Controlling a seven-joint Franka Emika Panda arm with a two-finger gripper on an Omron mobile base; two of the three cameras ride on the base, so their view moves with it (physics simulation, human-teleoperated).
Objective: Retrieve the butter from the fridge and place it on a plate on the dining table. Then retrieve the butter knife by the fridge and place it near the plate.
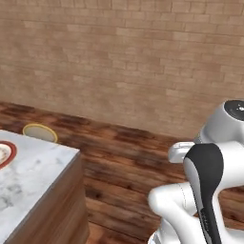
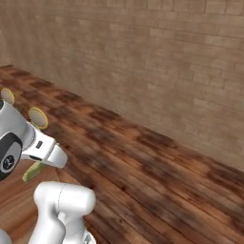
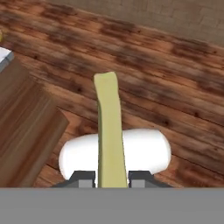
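Note:
My gripper (image 3: pixel 112 178) is shut on the butter (image 3: pixel 109 127), a slim olive-yellow stick that points away from the hand over the wooden floor. From the right base view the butter (image 2: pixel 32 171) hangs just below the white hand, low at the left. The plate (image 1: pixel 5 153), red-rimmed with a cream centre, lies at the left edge on the marble dining table (image 1: pixel 38 176). The table's wooden base (image 3: pixel 22 127) shows to the left of the held butter. The fridge and the butter knife are out of view.
A round yellow-framed stool (image 1: pixel 40 132) stands behind the table's far corner, and two stools (image 2: pixel 38 117) show at the left in the right base view. A brick wall (image 1: pixel 133 62) closes the room behind open wooden floor (image 2: pixel 143 171).

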